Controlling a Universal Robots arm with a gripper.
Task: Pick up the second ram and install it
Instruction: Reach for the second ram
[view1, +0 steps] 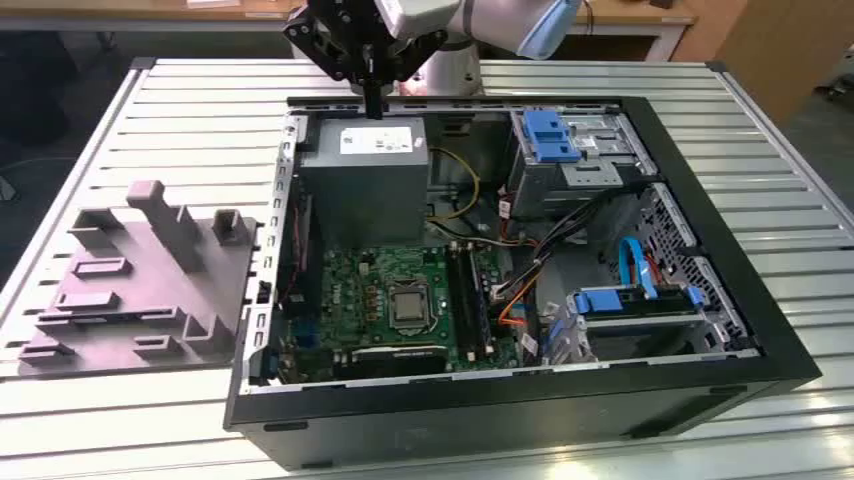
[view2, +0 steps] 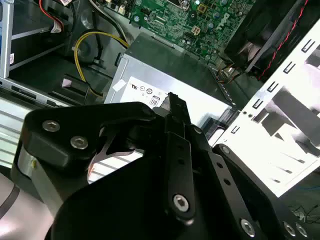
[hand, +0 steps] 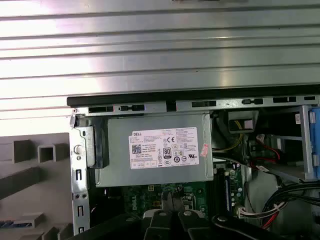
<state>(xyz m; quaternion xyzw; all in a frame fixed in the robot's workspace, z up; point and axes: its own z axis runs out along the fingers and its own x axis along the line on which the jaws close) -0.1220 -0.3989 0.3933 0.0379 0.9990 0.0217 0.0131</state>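
Note:
My gripper (view1: 372, 104) hangs above the far rim of the open computer case (view1: 747, 300), over the grey power supply box (view1: 367, 170). Its fingers are shut, and I see nothing between them. In the first wrist view the gripper (hand: 172, 202) points down over the green motherboard (hand: 150, 197), just past the power supply box (hand: 155, 155). A thin bluish strip (hand: 12, 223) lies on the grey fixture and may be the second ram; I cannot tell for sure. The black memory slots (view1: 467, 290) run along the motherboard (view1: 387, 300).
A grey moulded fixture (view1: 134, 280) with upright posts sits on the slatted metal table (view1: 747, 100) at the exterior view's left of the case. Inside the case are blue drive brackets (view1: 550, 135), a drive cage (view1: 634, 305) and loose cables (view1: 534, 270).

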